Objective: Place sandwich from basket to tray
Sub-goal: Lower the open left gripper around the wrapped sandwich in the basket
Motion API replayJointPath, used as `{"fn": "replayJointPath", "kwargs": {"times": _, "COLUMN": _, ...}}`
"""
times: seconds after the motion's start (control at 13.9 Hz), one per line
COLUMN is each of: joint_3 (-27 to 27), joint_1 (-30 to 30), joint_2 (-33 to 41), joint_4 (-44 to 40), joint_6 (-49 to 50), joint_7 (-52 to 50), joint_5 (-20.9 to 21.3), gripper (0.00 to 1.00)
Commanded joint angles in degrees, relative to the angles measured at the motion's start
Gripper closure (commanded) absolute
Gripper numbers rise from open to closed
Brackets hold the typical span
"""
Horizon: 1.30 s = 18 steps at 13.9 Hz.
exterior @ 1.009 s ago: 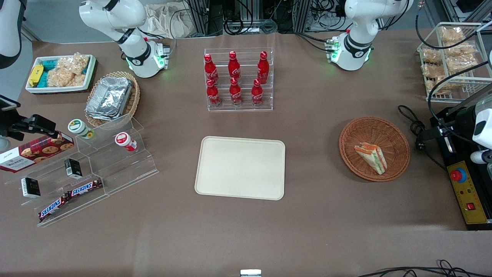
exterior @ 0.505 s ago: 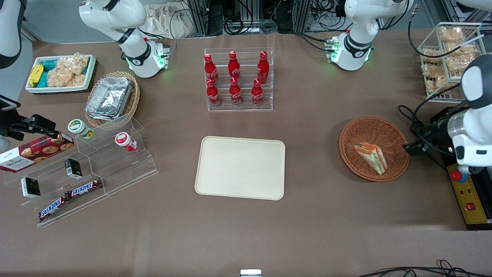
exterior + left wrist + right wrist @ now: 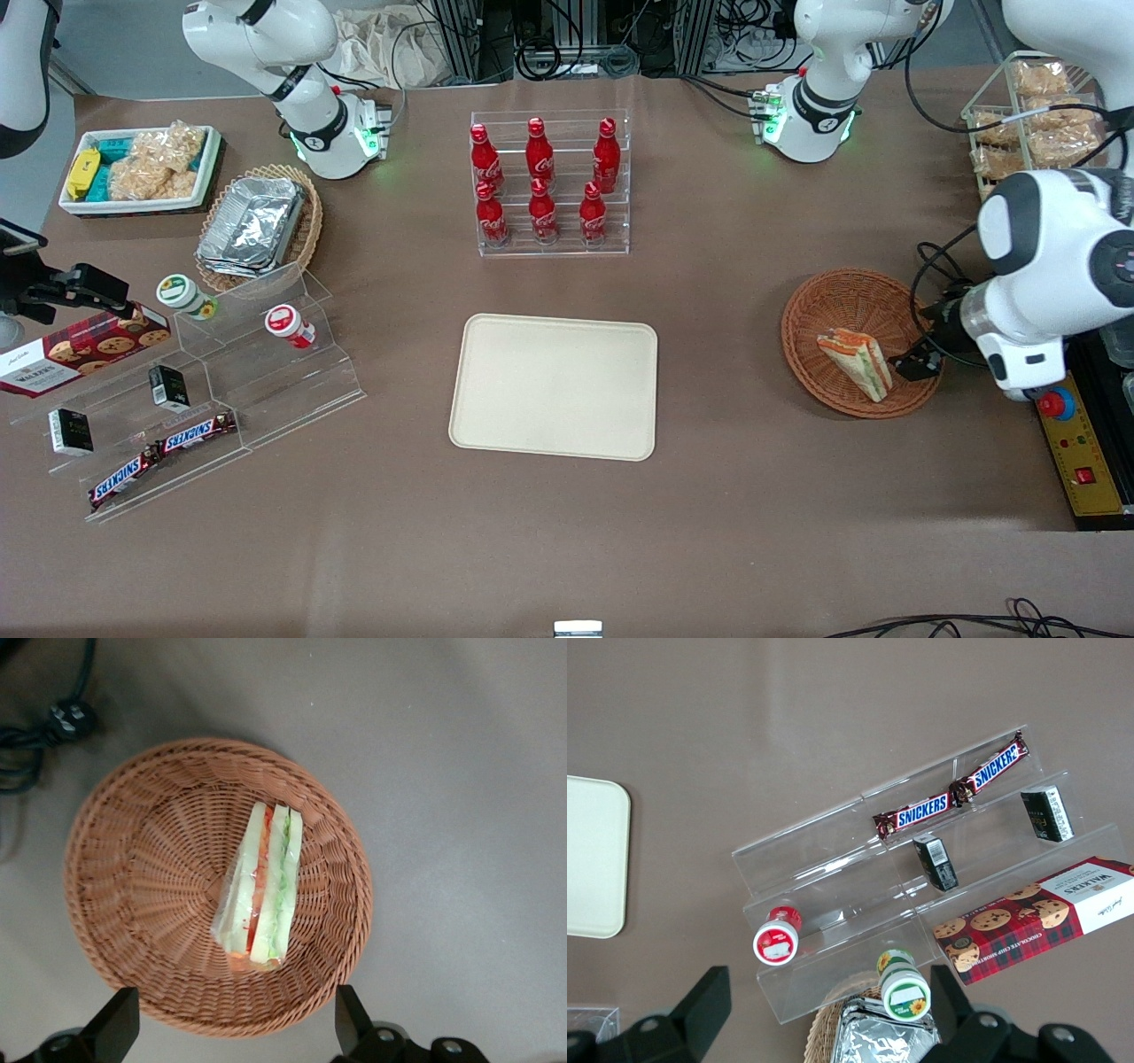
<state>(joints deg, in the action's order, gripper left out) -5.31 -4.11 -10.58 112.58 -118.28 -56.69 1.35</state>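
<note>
Sandwich (image 3: 262, 888) lying on edge in basket (image 3: 133, 904), filling up. Gripper (image 3: 229, 1028) above basket rim, jaws wide open, empty. Likely light, soft, wrap slippery: pinch gently across bread faces. Tray (image 3: 554, 386) well apart.

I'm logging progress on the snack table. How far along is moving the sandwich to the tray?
Early stage. Done: nothing has been moved; the sandwich lies in the basket and the tray holds nothing. In hand: the claw hangs open above the basket's rim, touching nothing. Left: lowering, gripping the sandwich, carrying it to the tray and releasing it.
</note>
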Motion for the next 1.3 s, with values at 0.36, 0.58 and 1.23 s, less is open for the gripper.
{"fn": "replayJointPath", "kwargs": {"times": 0.36, "joint_3": -0.1, "joint_1": 1.9, "joint_2": 4.6, "joint_4": 14.5, "joint_6": -14.3, "joint_7": -3.2, "joint_5": 0.5, "gripper": 0.01}}
{"fn": "replayJointPath", "kwargs": {"times": 0.58, "joint_3": 0.0, "joint_1": 1.7, "joint_2": 3.4, "joint_4": 14.5, "joint_6": -15.2, "joint_7": -3.3, "joint_5": 0.5, "gripper": 0.01}}
{"fn": "replayJointPath", "kwargs": {"times": 1.23, "joint_3": 0.4, "joint_1": 0.6, "joint_2": -4.2, "joint_4": 14.6, "joint_6": -25.1, "joint_7": -2.5, "joint_5": 0.5, "gripper": 0.01}}
